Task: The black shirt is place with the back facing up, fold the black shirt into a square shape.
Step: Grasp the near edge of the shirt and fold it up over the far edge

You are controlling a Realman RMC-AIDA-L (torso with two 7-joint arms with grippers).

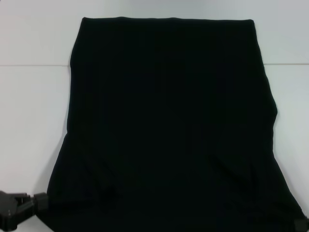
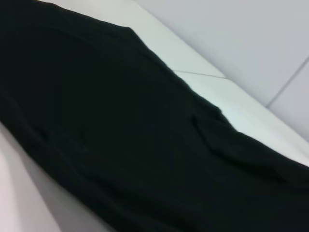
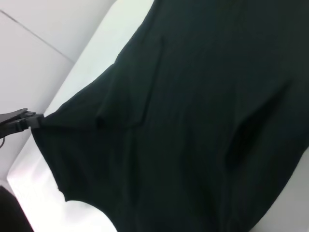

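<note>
The black shirt (image 1: 169, 121) lies spread wide over the white table (image 1: 29, 121), plain side up, with no lettering showing. Its far edge is straight and its near edge runs out of the head view. My left gripper (image 1: 42, 203) is at the shirt's near left corner. The right wrist view shows this left gripper (image 3: 34, 121) shut on the corner, with the black shirt (image 3: 193, 121) drawn to a point there. My right gripper (image 1: 301, 224) barely shows at the near right corner. The black shirt (image 2: 120, 145) fills the left wrist view, with shallow creases.
White tabletop shows on both sides of the shirt, and a seam line (image 1: 34, 64) crosses it towards the back. The table's edge (image 3: 72, 77) and a pale floor beyond appear in the right wrist view.
</note>
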